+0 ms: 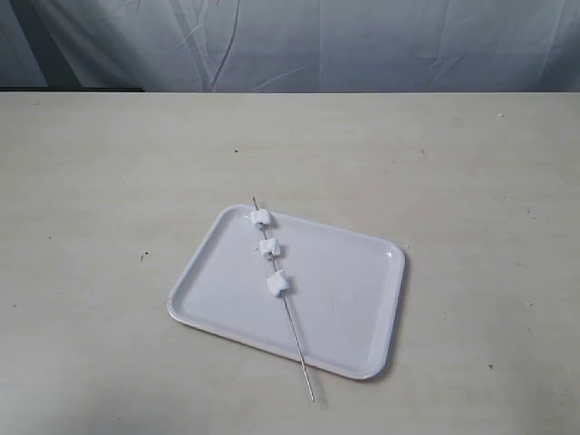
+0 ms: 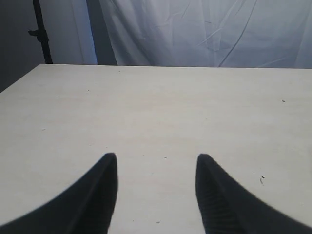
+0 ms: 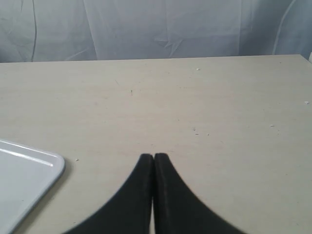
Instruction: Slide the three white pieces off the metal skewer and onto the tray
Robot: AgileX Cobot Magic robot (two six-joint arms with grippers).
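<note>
The white tray [image 1: 344,299] lies on the table in the exterior view. The metal skewer [image 1: 297,340] rests across it, its near end sticking out past the tray's front rim. Three white pieces [image 1: 271,246] are threaded along its far half, over the tray. Neither arm shows in the exterior view. My left gripper [image 2: 156,158] is open over bare table, nothing between its fingers. My right gripper [image 3: 154,157] is shut with nothing in it; a corner of the tray [image 3: 29,168] shows beside it in the right wrist view.
A pale beige table [image 1: 109,181] spreads around the tray, with a white cloth backdrop [image 1: 317,41] behind its far edge. A dark stand [image 2: 41,31] rises past the table's far corner in the left wrist view.
</note>
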